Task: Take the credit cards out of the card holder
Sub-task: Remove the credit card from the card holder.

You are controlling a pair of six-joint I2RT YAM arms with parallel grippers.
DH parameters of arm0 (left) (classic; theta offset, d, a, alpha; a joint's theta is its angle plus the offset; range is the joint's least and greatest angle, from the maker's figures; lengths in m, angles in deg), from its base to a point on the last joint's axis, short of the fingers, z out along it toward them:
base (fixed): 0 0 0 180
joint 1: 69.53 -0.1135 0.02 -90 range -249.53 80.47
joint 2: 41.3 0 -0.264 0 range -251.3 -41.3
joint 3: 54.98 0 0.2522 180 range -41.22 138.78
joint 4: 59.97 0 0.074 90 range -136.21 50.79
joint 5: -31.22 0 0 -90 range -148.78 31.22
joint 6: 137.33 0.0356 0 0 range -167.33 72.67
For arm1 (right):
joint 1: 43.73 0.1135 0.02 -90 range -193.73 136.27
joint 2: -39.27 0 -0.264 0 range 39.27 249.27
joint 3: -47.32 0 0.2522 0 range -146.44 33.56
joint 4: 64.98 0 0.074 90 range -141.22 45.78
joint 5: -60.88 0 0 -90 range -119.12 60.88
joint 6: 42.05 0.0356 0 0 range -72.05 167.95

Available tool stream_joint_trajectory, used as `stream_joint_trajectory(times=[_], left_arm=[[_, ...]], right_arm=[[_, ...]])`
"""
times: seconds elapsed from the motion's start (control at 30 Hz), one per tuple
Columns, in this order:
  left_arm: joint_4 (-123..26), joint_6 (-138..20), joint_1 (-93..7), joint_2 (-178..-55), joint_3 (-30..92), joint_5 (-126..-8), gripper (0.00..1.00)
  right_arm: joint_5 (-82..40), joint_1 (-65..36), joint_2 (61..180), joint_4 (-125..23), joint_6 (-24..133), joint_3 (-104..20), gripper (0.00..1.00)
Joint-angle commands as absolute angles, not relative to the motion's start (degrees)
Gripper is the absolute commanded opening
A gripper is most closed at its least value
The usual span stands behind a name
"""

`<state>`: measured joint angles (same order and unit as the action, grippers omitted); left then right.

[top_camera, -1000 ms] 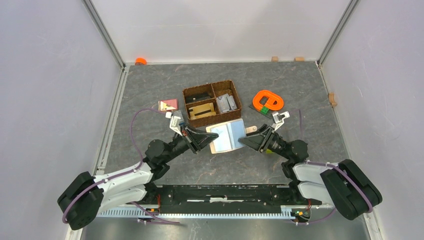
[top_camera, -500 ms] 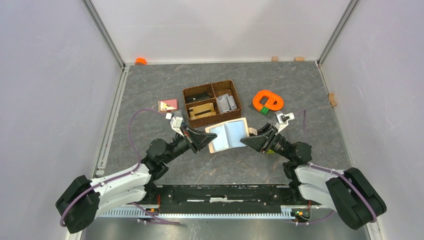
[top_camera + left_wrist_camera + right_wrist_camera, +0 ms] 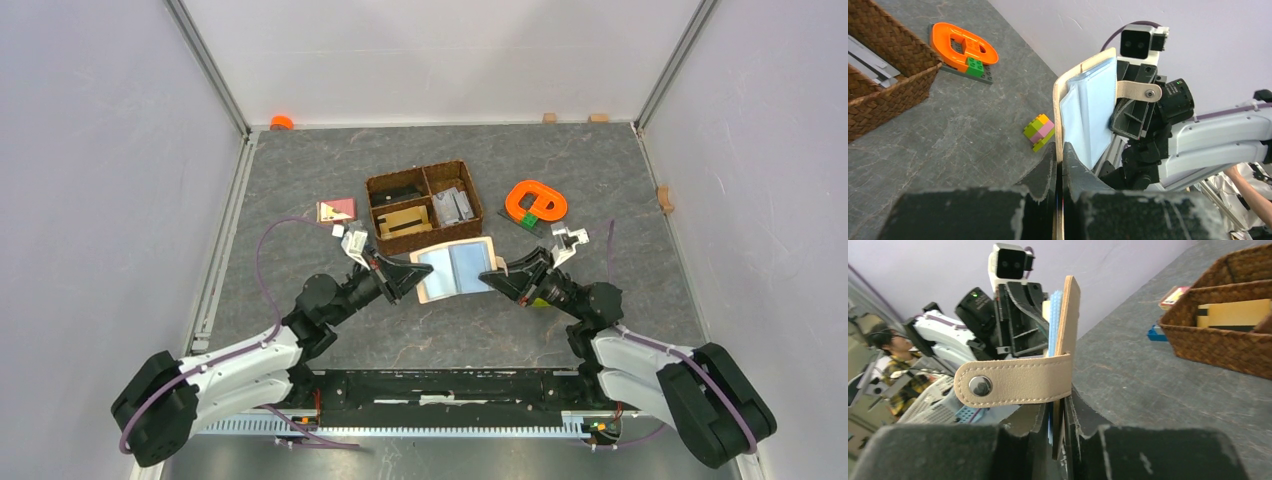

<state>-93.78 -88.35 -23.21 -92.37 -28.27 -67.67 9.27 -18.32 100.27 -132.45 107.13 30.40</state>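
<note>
The card holder (image 3: 455,268) hangs open in the air between the two arms, above the table (image 3: 400,345) and just in front of the woven basket (image 3: 478,205). The left end effector (image 3: 412,280) is clenched on its left cover, with the thin beige edge pinched between the fingers. The right end effector (image 3: 492,277) grasps the right cover, close to the snap tab (image 3: 1013,382), and its fingers lie tight against both faces of the panel.

You should expect a light and soft thing. The covers look like thin leather, so they probably bend and fold at the spine when you pull. The pale blue lining (image 3: 1088,115) looks smooth, and I think it is a little slippery. The credit cards themselves do not show in any view, so you cannot tell which pocket holds them.

One grip should stay at the outer edge of a cover, where the material is stiffest. The other end effector would need to let go and take a card by its free edge. A card is stiff and thin, so a flat pinch seems the safest way.
</note>
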Motion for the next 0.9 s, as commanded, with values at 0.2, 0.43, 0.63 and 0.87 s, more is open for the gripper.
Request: stream_joint_trajectory(times=[0.2, 0.43, 0.63, 0.87], left_arm=[[-90.05, -85.45, -23.13, -102.32, -21.28, -69.28, 0.37], [-96.22, -87.96, -23.13, -109.03, -20.34, -75.07, 0.76], [-97.41, -87.95, -23.13, -108.15, -21.00, -74.77, 0.78], [-94.33, -86.92, -23.13, -106.73, -20.59, -73.30, 0.40]], right_arm=[[4.29, -15.16, 98.37, -120.62, 93.16, 26.27, 0.01], [1.92, -11.55, 99.43, -119.24, 90.53, 25.61, 0.00], [-0.46, -7.86, 101.24, -116.88, 87.82, 24.42, 0.00], [-0.46, -6.99, 102.17, -116.44, 87.19, 23.83, 0.13]])
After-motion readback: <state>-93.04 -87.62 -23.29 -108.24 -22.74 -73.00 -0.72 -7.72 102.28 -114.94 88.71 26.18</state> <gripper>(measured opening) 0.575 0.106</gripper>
